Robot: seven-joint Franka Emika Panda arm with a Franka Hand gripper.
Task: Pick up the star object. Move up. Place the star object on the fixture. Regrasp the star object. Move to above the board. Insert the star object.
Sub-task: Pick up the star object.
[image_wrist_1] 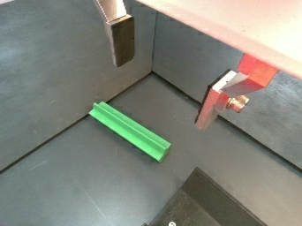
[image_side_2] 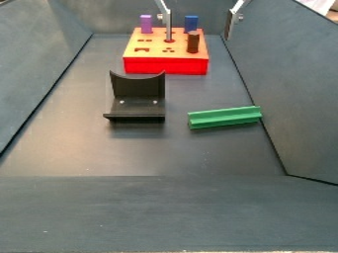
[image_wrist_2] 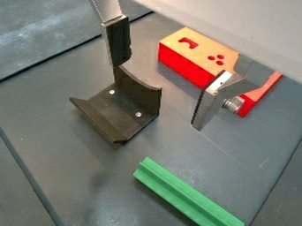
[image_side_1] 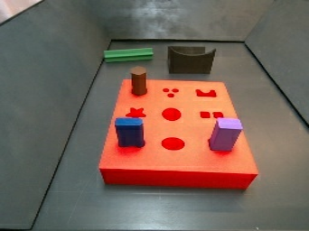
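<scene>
The gripper (image_wrist_2: 163, 81) hangs high above the floor with its silver fingers (image_wrist_1: 123, 40) spread wide and nothing between them; only their tips show in a side view (image_side_2: 200, 9), the arm cut off. The star object (image_side_2: 224, 118) lies flat on the floor, right of the fixture (image_side_2: 136, 97), with the board (image_side_2: 166, 53) beyond.

Bright green star object (image_side_2: 224, 118) beside a dark olive-grey fixture (image_side_2: 136, 98); behind the fixture, a red board (image_side_1: 178, 128) bearing blue (image_side_1: 129, 132), purple (image_side_1: 226, 134) and brown (image_side_1: 139, 81) pegs. Silver claw (image_wrist_2: 165, 78) above, dark-padded.
</scene>
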